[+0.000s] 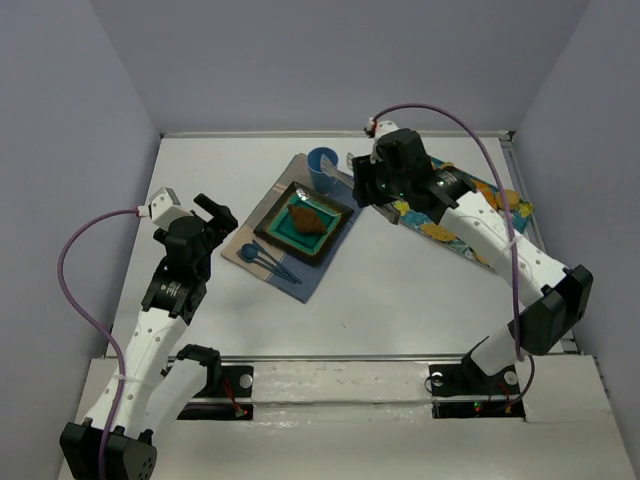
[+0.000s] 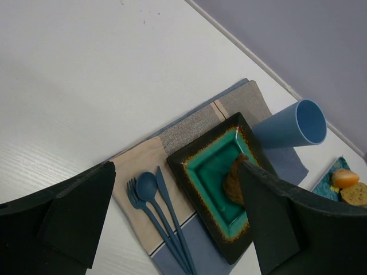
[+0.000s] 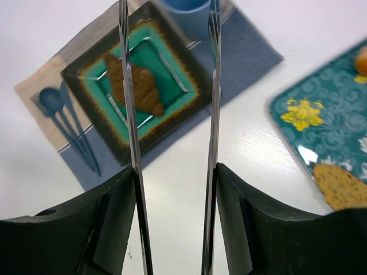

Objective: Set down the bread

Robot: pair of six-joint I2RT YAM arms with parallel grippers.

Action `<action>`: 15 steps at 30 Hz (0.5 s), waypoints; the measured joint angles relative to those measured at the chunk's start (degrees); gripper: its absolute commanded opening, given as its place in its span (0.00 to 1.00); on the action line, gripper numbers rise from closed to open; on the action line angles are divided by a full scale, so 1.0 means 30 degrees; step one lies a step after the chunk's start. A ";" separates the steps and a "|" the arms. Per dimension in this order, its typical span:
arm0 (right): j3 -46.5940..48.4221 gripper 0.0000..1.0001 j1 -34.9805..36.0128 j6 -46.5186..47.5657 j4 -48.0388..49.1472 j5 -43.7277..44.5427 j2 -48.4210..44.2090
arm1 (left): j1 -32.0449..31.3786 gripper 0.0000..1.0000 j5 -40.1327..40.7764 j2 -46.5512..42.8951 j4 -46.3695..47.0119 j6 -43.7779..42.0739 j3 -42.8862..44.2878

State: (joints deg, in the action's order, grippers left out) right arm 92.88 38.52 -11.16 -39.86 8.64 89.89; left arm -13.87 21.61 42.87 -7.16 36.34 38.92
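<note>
The bread, a brown croissant, lies on a square green plate with a dark rim on a blue and beige placemat. My right gripper hovers just right of the plate, open and empty. In the right wrist view its left thin metal finger crosses in front of the croissant and the plate. My left gripper is open and empty, left of the placemat. In its view the croissant is partly hidden behind the right finger.
A blue cup stands at the plate's far corner. Blue cutlery lies on the placemat left of the plate. A teal patterned tray at the right holds more bread and lies partly under my right arm.
</note>
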 measured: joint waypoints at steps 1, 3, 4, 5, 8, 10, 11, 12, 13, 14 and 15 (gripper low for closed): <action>-0.0430 0.60 -0.0838 -0.0284 0.0138 -0.0036 -0.0525 | 0.0000 0.99 -0.0007 0.0000 0.0000 0.0007 0.0000; -0.1428 0.60 -0.2900 -0.0860 0.0423 -0.0095 -0.1304 | 0.0000 0.99 -0.0029 0.0000 0.0000 0.0007 0.0000; -0.1749 0.60 -0.3606 -0.1064 0.0444 -0.0102 -0.1486 | 0.0000 0.99 -0.0029 0.0000 0.0007 0.0007 0.0000; -0.2317 0.60 -0.5071 -0.1406 0.0510 -0.0080 -0.1734 | 0.0000 0.99 -0.0044 0.0000 0.0007 0.0007 0.0000; -0.3351 0.60 -0.8153 -0.2164 0.0481 -0.0109 -0.1836 | 0.0000 0.99 -0.0044 0.0000 0.0007 0.0007 0.0000; -0.3774 0.60 -0.9806 -0.2696 0.0459 -0.0357 -0.1690 | 0.0000 0.99 -0.0051 0.0000 0.0007 0.0000 0.0000; -0.3861 0.60 -1.0440 -0.2878 0.0437 -0.0372 -0.1566 | 0.0000 0.99 -0.0051 0.0000 0.0007 0.0000 0.0000; -0.3898 0.60 -1.1089 -0.3082 0.0437 -0.0474 -0.1341 | 0.0000 0.99 -0.0051 0.0000 0.0015 0.0007 0.0000; -0.3898 0.60 -1.1533 -0.3220 0.0488 -0.0554 -0.1064 | 0.0000 0.99 -0.0051 0.0000 0.0007 0.0007 0.0000; -0.3891 0.60 -1.1810 -0.3315 0.0539 -0.0605 -0.0794 | 0.0000 0.99 -0.0051 0.0000 0.0015 0.0000 0.0000; -0.3876 0.60 -1.2065 -0.3432 0.0576 -0.0663 -0.0386 | 0.0000 0.99 -0.0051 0.0000 0.0007 0.0007 0.0000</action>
State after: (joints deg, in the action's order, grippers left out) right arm 81.25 2.33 -21.45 -38.13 6.66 88.73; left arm -13.87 21.45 42.87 -7.14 36.36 38.92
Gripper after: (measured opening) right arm 0.605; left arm 0.990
